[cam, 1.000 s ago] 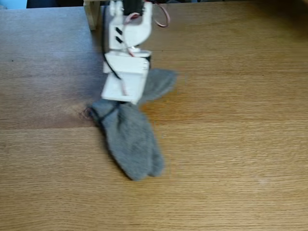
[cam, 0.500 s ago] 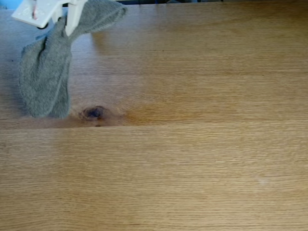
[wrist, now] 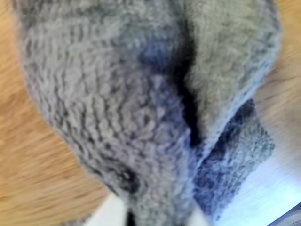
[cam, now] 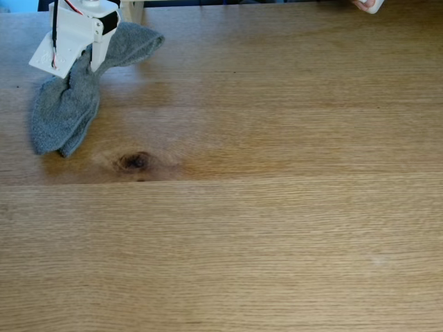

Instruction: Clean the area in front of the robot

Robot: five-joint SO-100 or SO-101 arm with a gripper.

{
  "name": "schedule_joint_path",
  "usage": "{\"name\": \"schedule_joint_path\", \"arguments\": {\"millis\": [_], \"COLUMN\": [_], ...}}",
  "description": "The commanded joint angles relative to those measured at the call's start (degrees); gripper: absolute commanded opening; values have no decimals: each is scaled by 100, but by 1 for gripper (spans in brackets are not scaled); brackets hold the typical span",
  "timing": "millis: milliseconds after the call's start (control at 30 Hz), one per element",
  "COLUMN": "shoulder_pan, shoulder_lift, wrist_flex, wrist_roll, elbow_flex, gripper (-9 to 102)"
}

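In the upper left of the fixed view, the robot [cam: 73, 34] is seen with a gray sock [cam: 66, 111] hanging from its hand [cam: 93, 66], which is closed on the cloth near its middle, so that one end droops toward the table [cam: 277, 228] and the other flares to the right. The wrist view is crowded by the knit sock [wrist: 141, 103], bunched and folded by the pinch. The sock appears to be carried off to the side, so the wide stretch around the dark knot [cam: 135, 161] is judged largely cleared. A pale post [cam: 133, 10] stands at the top edge.
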Motion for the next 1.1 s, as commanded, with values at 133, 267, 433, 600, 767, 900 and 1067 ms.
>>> {"name": "schedule_joint_path", "arguments": {"millis": [133, 267, 433, 600, 767, 900, 1067], "shoulder_pan": [97, -79, -1301, -2997, -4228, -4878, -5467], "shoulder_lift": [334, 861, 2101, 3067, 3647, 4078, 4491], "wrist_flex": [-483, -492, 396, 940, 1143, 1459, 1793], "wrist_roll": [-334, -246, 158, 905, 1494, 1881, 2408], "elbow_flex": [202, 202, 202, 211, 211, 220, 220], "gripper": [35, 39, 27, 11, 8, 6, 0]}}
